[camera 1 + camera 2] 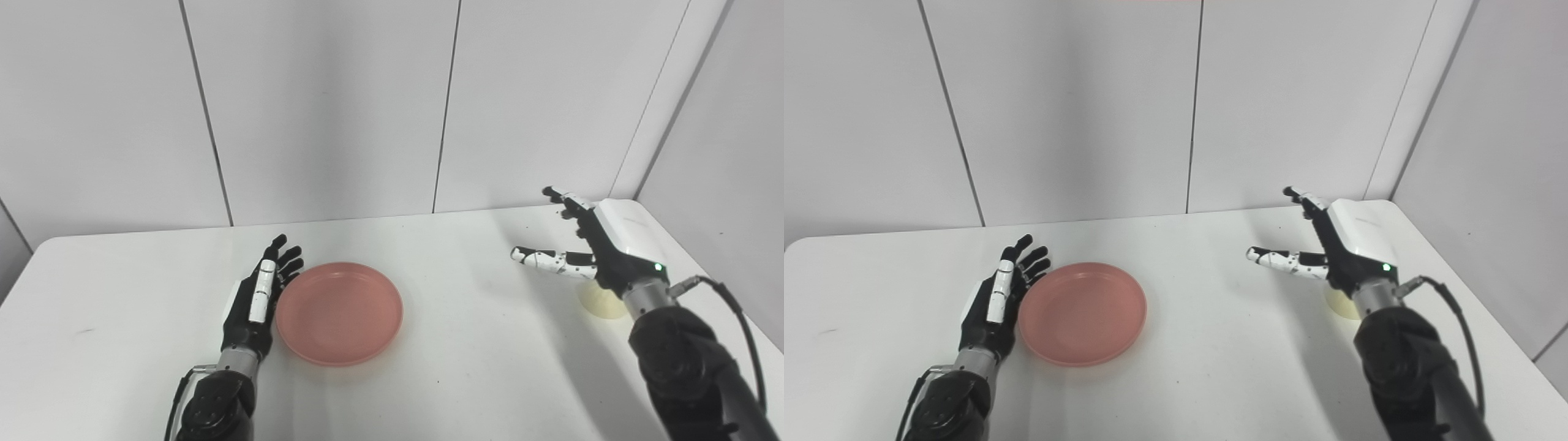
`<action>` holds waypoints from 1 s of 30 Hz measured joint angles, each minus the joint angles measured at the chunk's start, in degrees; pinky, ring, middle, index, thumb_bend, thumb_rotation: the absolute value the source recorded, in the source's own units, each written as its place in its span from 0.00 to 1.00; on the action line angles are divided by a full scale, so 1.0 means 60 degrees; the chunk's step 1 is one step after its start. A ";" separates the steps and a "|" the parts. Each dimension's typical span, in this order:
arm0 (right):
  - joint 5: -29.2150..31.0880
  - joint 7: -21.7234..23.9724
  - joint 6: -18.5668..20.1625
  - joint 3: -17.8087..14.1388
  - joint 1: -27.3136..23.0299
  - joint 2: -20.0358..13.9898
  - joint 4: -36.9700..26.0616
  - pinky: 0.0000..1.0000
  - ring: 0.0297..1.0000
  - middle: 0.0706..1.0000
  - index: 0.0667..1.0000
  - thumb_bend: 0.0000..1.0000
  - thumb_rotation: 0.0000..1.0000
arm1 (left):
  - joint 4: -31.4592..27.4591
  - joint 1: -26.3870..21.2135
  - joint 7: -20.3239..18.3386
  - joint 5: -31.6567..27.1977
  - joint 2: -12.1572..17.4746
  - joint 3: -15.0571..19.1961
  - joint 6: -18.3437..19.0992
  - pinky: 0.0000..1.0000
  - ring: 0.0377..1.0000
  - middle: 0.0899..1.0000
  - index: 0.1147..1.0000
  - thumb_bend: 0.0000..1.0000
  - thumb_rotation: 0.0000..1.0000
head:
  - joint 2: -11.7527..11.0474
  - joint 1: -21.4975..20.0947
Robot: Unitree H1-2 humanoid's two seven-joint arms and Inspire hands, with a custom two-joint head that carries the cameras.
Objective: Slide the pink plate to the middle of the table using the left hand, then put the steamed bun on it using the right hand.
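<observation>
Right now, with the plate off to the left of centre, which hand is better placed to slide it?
Left. The left hand is open, flat against the pink plate's left rim. The right hand hovers open at the far right, above the steamed bun.

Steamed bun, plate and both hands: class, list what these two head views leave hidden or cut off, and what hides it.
- Steamed bun: both views, partly hidden behind the right hand and wrist; a good part shows below them.
- Left hand: its palm faces the pink plate, so contact with the rim cannot be confirmed.
- Both forearms: cut off by the bottom edge.
- Table: near edge out of frame.
</observation>
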 measured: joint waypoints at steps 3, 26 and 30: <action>-0.0969 0.1006 0.0093 -0.0027 -0.0090 0.0039 0.0095 0.54 0.80 0.85 0.80 1.00 0.54 | 0.0006 -0.0001 -0.0005 -0.0001 -0.0001 -0.0004 -0.0001 0.84 0.86 0.87 0.90 0.64 0.94 | 0.0015 0.0000; -0.2362 0.2122 0.0090 0.0314 -0.0323 -0.0696 0.2513 0.65 0.81 0.85 0.79 1.00 0.68 | -0.0019 -0.0018 -0.0046 -0.0034 0.0000 -0.0005 0.0124 0.84 0.85 0.86 0.88 0.64 0.93 | 0.0015 0.0029; -0.2280 0.2008 0.0090 0.0373 -0.0341 -0.0700 0.2875 0.67 0.82 0.85 0.80 1.00 0.69 | 0.0048 -0.0023 -0.0051 -0.0034 0.0003 -0.0002 0.0115 0.84 0.85 0.86 0.88 0.64 0.92 | -0.0029 0.0058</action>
